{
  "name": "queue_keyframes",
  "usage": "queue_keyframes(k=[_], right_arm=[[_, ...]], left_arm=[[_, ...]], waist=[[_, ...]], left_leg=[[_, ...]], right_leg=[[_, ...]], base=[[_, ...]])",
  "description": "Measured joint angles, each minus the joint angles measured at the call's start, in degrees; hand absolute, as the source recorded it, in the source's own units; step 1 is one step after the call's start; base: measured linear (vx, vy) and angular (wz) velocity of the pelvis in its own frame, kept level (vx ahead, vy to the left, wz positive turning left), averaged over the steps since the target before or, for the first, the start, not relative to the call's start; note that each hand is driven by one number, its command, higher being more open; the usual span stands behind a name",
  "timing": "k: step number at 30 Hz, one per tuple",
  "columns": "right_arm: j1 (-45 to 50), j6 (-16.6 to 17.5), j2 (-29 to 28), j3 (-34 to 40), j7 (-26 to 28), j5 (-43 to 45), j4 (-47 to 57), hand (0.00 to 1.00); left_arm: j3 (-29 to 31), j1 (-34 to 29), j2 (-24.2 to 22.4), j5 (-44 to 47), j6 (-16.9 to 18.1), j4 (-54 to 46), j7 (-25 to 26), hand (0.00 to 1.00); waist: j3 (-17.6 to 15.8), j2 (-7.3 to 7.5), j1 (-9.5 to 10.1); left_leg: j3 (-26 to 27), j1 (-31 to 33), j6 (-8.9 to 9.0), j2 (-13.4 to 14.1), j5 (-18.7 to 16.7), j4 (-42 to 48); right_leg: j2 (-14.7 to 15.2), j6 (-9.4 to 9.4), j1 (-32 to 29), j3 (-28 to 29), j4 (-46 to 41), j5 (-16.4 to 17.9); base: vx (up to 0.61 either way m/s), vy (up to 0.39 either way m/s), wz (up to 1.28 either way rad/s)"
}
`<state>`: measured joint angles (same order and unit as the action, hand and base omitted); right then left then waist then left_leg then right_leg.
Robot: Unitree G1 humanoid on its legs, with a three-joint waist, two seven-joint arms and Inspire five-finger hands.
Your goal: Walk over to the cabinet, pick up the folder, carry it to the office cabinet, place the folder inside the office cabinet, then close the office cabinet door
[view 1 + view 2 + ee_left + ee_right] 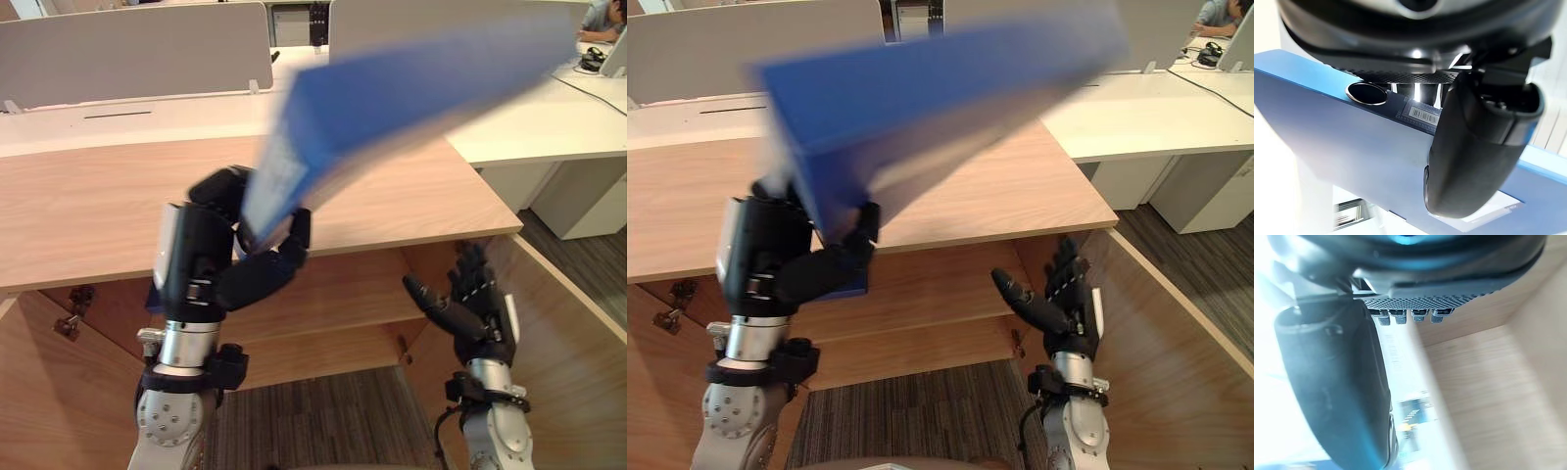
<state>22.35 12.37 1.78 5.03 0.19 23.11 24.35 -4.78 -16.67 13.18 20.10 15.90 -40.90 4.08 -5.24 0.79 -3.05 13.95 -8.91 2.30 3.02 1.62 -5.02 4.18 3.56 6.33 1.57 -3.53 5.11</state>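
Folder | barcode label, unreadable | left hand clamps it | right hand spread

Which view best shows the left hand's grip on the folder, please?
The left wrist view: the left hand clamps the folder close up, thumb across its spine. Both eye views show that grip from farther off.

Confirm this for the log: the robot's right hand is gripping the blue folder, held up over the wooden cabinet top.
Not right. The left hand, not the right, grips the blue folder, held up over the wooden cabinet top. The left eye view shows this. The right hand is open and empty, lower down.
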Motion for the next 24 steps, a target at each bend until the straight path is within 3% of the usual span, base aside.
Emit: queue_keyframes(k=[5, 11, 14, 16, 22, 23, 24], right_arm=[[-7.5, 1.8, 5.5, -1.2, 0.4, 0.4, 3.7, 1.0], [-12.8, 2.2, 11.8, -2.0, 1.5, 0.5, 3.7, 1.0], [-14.8, 2.3, 16.0, -3.6, 2.4, 1.1, 3.4, 1.0], [-18.3, 2.3, 21.0, -5.9, 3.8, 2.4, 1.4, 1.0], [-22.7, 2.2, 27.5, -7.1, 5.0, 5.1, -6.8, 1.0], [-23.5, 2.2, 28.5, -7.8, 5.1, 5.1, -7.9, 0.0], [-23.8, 2.2, 28.9, -8.1, 5.2, 5.2, -8.4, 0.0]], left_arm=[[0.2, -1.0, -0.2, 12.9, -0.3, 0.2, -3.3, 0.0], [-2.4, -1.2, 0.8, 21.3, -0.9, 1.2, -8.0, 0.0], [-4.2, -2.0, 3.3, 27.1, -1.9, 3.4, -11.2, 0.0], [-7.1, -2.7, 6.7, 31.5, -4.3, 6.3, -13.7, 0.0], [-9.2, -5.5, 13.8, 39.9, -9.0, 10.3, -17.4, 0.0], [-9.2, -6.3, 14.6, 41.3, -9.4, 10.3, -17.7, 0.0], [-9.2, -6.5, 14.9, 42.0, -9.5, 10.3, -17.7, 0.0]], waist=[[0.0, 0.02, 0.04], [0.0, -0.02, 0.53], [-0.1, -0.08, 0.53], [-0.1, -0.13, 0.41], [-0.1, -0.26, 0.44], [-0.1, -0.26, 0.42], [-0.1, -0.28, 0.45]], left_leg=[[0.3, 0.0, -0.04, 0.0, 0.0, 0.0], [-0.5, 0.0, -0.04, -0.1, 0.0, 0.1], [-0.8, 0.1, -0.05, -0.1, 0.0, 0.2], [-0.9, 0.2, -0.14, -0.2, 0.1, 0.2], [-2.1, 0.4, -0.28, -0.3, 0.5, 0.1], [-2.2, 0.5, -0.27, -0.3, 0.5, 0.1], [-2.3, 0.5, -0.28, -0.3, 0.6, 0.1]], right_leg=[[0.1, 0.25, 0.0, 0.3, 0.0, -0.1], [0.2, 0.33, 0.6, -0.4, -0.1, -0.1], [0.2, 0.34, 0.6, -0.7, -0.1, -0.1], [0.3, 0.34, 0.6, -0.8, 0.0, -0.1], [0.4, 0.34, 0.8, -2.0, -0.1, -0.1], [0.4, 0.34, 0.8, -2.1, 0.0, -0.1], [0.4, 0.34, 0.8, -2.1, 0.0, -0.1]], base=[[0.0, -0.014, -0.03], [-0.02, -0.022, 0.07], [-0.03, -0.032, 0.06], [-0.03, -0.028, 0.03], [-0.03, -0.032, 0.1], [-0.02, -0.03, 0.05], [-0.03, -0.028, 0.05]])
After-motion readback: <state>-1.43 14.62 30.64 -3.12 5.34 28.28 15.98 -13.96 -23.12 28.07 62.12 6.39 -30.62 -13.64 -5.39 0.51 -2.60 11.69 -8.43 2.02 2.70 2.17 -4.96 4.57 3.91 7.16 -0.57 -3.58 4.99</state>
